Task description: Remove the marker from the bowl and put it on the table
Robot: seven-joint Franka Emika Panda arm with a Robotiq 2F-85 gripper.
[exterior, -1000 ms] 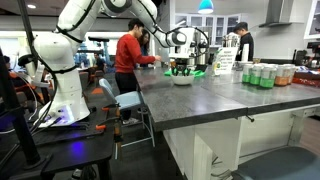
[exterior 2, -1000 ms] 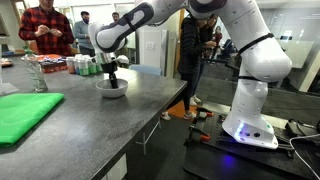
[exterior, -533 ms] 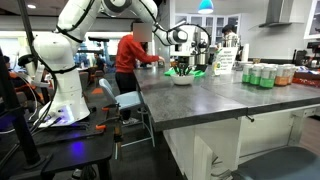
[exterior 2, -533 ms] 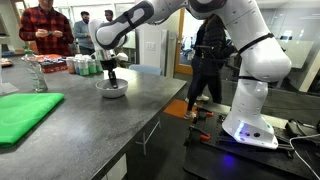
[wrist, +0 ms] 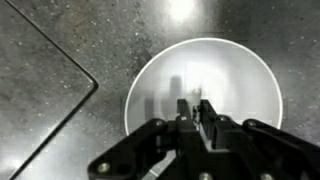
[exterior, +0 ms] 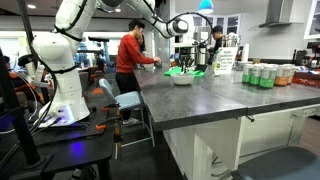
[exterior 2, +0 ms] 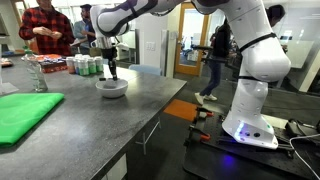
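Observation:
The white bowl (exterior: 183, 78) (exterior 2: 112, 88) stands on the dark grey stone-look table (exterior: 225, 100) (exterior 2: 95, 118). My gripper (exterior: 183, 57) (exterior 2: 112, 66) hangs straight above the bowl, clear of its rim. In the wrist view the fingers (wrist: 196, 118) are shut on the marker (wrist: 195, 111), a thin white stick with a dark end between the tips. The marker (exterior 2: 113, 74) points down from the fingers. The bowl (wrist: 150, 80) below looks empty.
Drink cans (exterior: 266, 74) (exterior 2: 86, 66) stand further along the table. A green cloth (exterior 2: 26, 112) (exterior: 192, 70) lies on the table near the bowl. People stand behind the table. The robot base (exterior 2: 250, 118) and the low black workbench (exterior: 60, 140) are beside it.
My gripper has risen from inside the bowl to just above it, shut on the marker. The bowl has stayed in place.

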